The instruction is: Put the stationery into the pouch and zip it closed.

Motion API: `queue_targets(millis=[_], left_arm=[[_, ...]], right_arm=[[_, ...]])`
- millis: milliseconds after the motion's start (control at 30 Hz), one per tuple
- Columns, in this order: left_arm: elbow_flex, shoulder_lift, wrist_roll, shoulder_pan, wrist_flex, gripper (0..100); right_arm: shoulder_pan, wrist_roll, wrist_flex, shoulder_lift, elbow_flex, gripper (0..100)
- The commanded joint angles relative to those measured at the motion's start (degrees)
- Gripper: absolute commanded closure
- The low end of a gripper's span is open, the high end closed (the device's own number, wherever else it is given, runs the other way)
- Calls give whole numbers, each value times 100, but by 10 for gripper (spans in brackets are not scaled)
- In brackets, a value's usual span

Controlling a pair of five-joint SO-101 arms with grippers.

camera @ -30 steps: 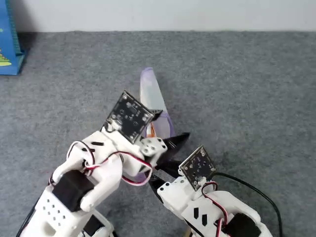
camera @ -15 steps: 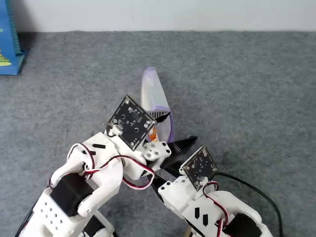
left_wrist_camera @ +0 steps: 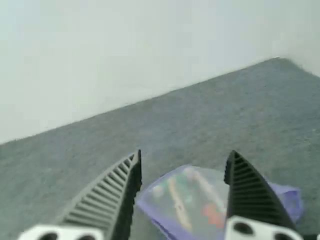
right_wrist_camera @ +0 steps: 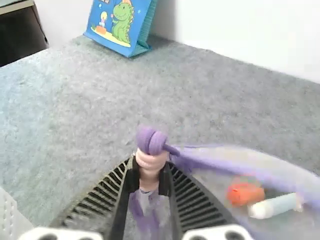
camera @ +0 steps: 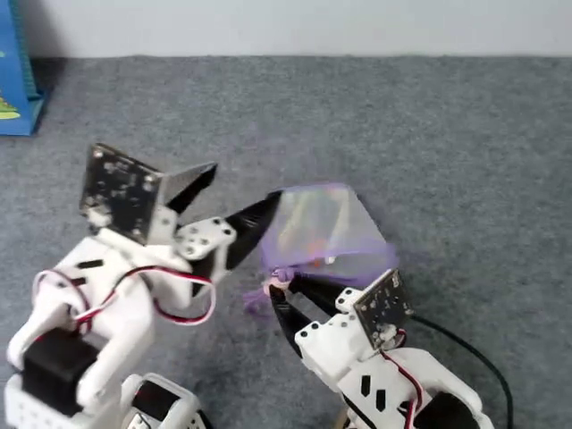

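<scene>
The left arm is drawn back toward its own side of the table (camera: 447, 134), its wrist turned so that the left tool (camera: 246, 183) points across toward the pouch (camera: 322, 228). Its jaws are spread wide with nothing between them. One jaw tip is just beside the pouch's near edge, and the other stands well off it. In the left wrist view, the left tool (left_wrist_camera: 185, 155) frames the pouch (left_wrist_camera: 200, 200) between its two toothed fingers (left_wrist_camera: 120, 192), with the grey table running back to a pale wall.

The right arm sits low at the near edge, its forearm angled inward, and the right tool (camera: 279, 288) reaches up to the pouch's nearest corner. In its own wrist view, the right tool (right_wrist_camera: 149, 172) is narrowed onto the zip pull (right_wrist_camera: 150, 150), a pink bead topped by a purple knot, pinched between both jaws. A purple cord runs from the knot to the pouch (right_wrist_camera: 250, 167).

The pouch is translucent purple and spreads away from the right tool toward the middle of the table. An orange item (right_wrist_camera: 245, 194) and a white tube (right_wrist_camera: 275, 205) show through its side. I cannot tell whether the zip is fully shut.

A blue dinosaur bag (right_wrist_camera: 120, 22) stands at the far left corner against the wall.
</scene>
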Motion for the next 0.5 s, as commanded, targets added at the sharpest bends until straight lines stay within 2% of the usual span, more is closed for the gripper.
queue_targets(millis=[0,167,300,467], left_arm=[[-330,18,-114,-510,360,739],[330,26,-1081,-879,501,737],[1033,26,-1811,-853,475,735],[1349,18,-2330,-853,501,735]], right_arm=[[92,18,-251,-75,-141,991],[637,62,-145,-66,-519,991],[681,334,259,-13,-1037,991],[716,448,593,-4,-1415,991]])
